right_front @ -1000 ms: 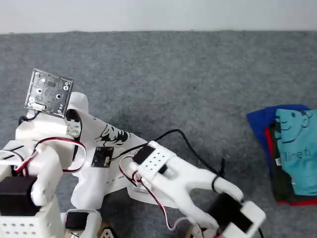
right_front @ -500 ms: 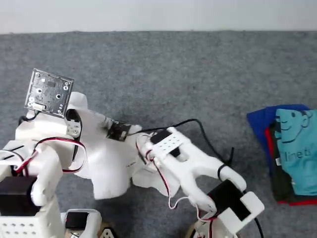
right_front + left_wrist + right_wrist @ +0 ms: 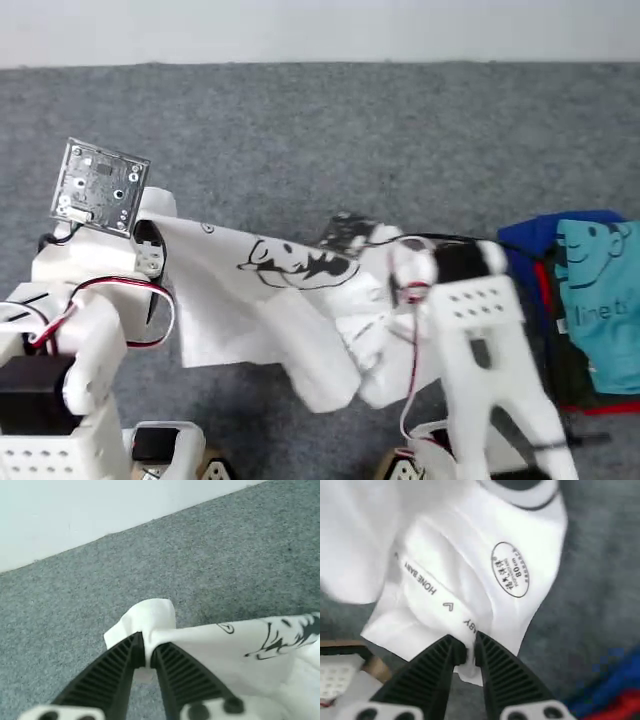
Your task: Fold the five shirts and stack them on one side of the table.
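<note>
Holding white shirt point(image 3: 270, 300) spread over bench point(image 3: 400, 130), left hand point(image 3: 146, 650) and right hand point(image 3: 468, 650) each clenched on an edge, readying a fold.

**Both grippers clamped on the white shirt**

The left gripper point(image 3: 145, 652) is seen closed, its ribbed black fingers point(image 3: 120, 665) pinched onto a bunched corner of the white shirt point(image 3: 250, 300). The right gripper point(image 3: 466, 652) is likewise closed, with an edge of the shirt caught between its jaws. In the high view, the left arm point(image 3: 85, 270) is placed at the shirt's left end, and the right arm point(image 3: 480, 320) is stretched over its right end.
</note>
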Available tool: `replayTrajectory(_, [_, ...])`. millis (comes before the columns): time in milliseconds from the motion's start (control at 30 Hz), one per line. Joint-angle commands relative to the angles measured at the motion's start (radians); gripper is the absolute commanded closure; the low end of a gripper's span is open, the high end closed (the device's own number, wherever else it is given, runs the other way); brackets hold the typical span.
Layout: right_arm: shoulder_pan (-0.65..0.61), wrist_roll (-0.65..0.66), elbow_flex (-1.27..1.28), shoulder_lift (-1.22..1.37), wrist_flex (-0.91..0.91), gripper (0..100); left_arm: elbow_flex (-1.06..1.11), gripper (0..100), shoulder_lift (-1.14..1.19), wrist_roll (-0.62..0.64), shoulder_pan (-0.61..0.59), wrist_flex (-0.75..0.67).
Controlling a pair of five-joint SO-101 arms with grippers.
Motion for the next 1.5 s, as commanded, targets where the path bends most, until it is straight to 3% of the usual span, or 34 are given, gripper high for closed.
replayTrajectory(0, [0.085, 0.072, -0.035, -0.102, 0.015, 99.0, -0.001, 99, -0.009, -0.006, -0.002, -0.012])
replayTrajectory(100, [0.085, 0.02, -0.032, -0.124, 0.024, 95.9, -0.001, 99, -0.009, -0.006, -0.002, -0.003])
replayTrajectory(267, [0.042, -0.186, -0.032, -0.13, 0.09, 74.9, -0.001, 99, -0.009, -0.006, -0.002, 0.009])
replayTrajectory(467, [-0.243, -0.327, -0.031, -0.131, 0.157, 78.6, -0.001, 99, -0.009, -0.006, -0.002, 0.014])
replayTrajectory(633, [-0.432, -0.391, 0.032, -0.12, 0.024, 78.6, -0.001, 99, -0.006, -0.006, -0.002, 0.014])
replayTrajectory(967, [-0.602, -0.462, 0.207, 0.022, -0.306, 78.6, 0.001, 99, -0.003, -0.006, -0.002, 0.014])
replayTrajectory(1167, [-0.702, -0.474, 0.143, 0.199, -0.321, 78.6, 0.028, 99, -0.003, -0.006, -0.003, 0.011])
replayTrajectory(1467, [-0.717, -0.474, 0.121, 0.36, -0.404, 78.6, 0.065, 99, -0.003, -0.006, -0.003, 0.006])
